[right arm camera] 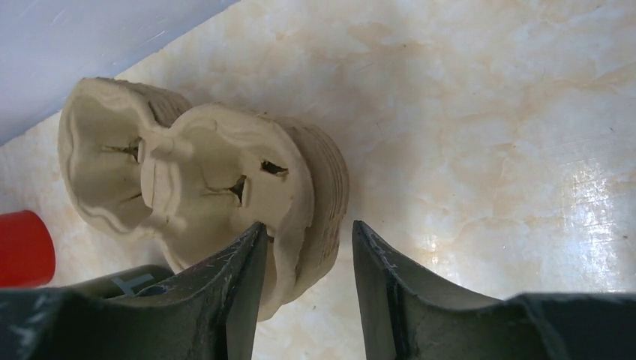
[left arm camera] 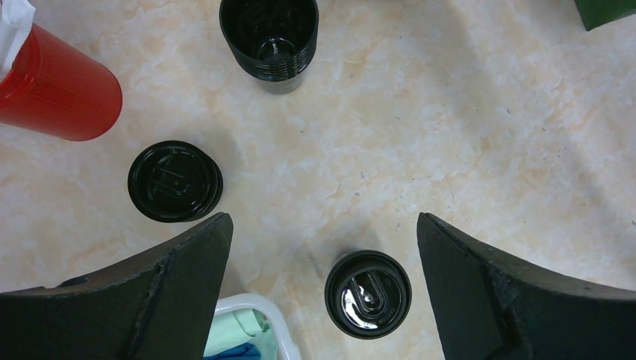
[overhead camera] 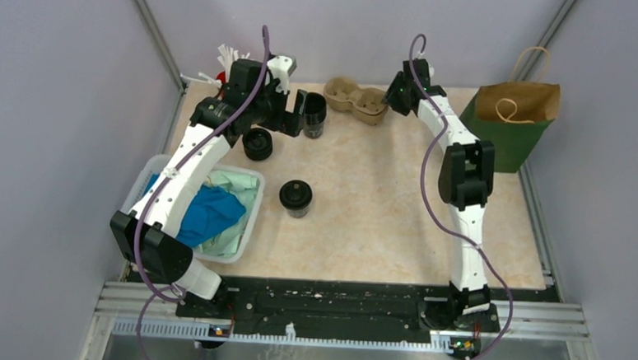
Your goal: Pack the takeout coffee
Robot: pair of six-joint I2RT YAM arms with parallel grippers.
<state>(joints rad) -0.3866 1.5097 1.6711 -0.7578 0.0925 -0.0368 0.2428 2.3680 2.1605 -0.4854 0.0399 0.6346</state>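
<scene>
the coffee cup (left arm camera: 367, 294) at 6 o'clock looks light, crushable; pinch its body gently below the rim. your left claw (left arm camera: 322, 219) hangs open, right claw (right arm camera: 307, 225) open astride the tray (right arm camera: 202, 172).

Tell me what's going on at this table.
Two robot arms are partway into packing takeout coffee, and neither holds anything yet. The left gripper hangs wide open above a lidded black cup, with a stack of black lids and a lidless black cup close by. The right gripper is at the far edge, its open fingers straddling the rim of the stacked pulp cup trays. A paper bag stands at the right.
</scene>
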